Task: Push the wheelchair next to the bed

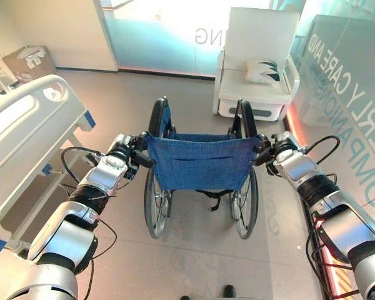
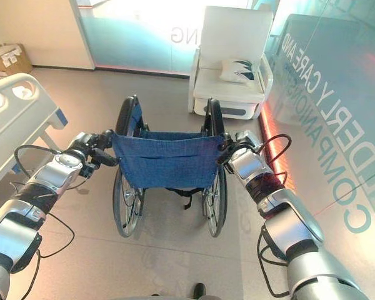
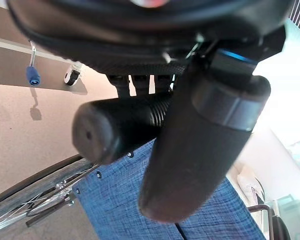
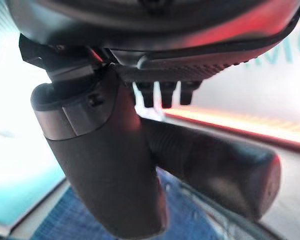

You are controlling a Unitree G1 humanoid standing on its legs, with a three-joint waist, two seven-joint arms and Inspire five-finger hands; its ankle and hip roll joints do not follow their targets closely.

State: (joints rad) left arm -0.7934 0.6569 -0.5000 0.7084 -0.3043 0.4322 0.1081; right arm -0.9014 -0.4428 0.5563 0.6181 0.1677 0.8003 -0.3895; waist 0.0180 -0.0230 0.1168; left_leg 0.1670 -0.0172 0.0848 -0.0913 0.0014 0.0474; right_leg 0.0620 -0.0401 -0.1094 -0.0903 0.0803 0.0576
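Observation:
A wheelchair with a blue cloth back point(image 1: 200, 161) and black wheels stands on the floor in front of me, facing away. My left hand point(image 1: 126, 152) is open round its left push handle point(image 3: 117, 127), thumb point(image 3: 200, 145) across the grip. My right hand point(image 1: 276, 149) is open round the right push handle point(image 4: 215, 165) the same way. The bed point(image 1: 25, 134), white with blue corner pieces, runs along the left side, its footboard rail level with my left arm. A gap of floor lies between the bed and the wheelchair's left wheel point(image 1: 155, 206).
A white armchair point(image 1: 256, 62) with a patterned cushion stands ahead at the back right. A glass wall with large lettering point(image 1: 350, 94) runs along the right. Cardboard boxes point(image 1: 28, 62) sit at the far left by the wall. Open floor lies ahead of the wheelchair.

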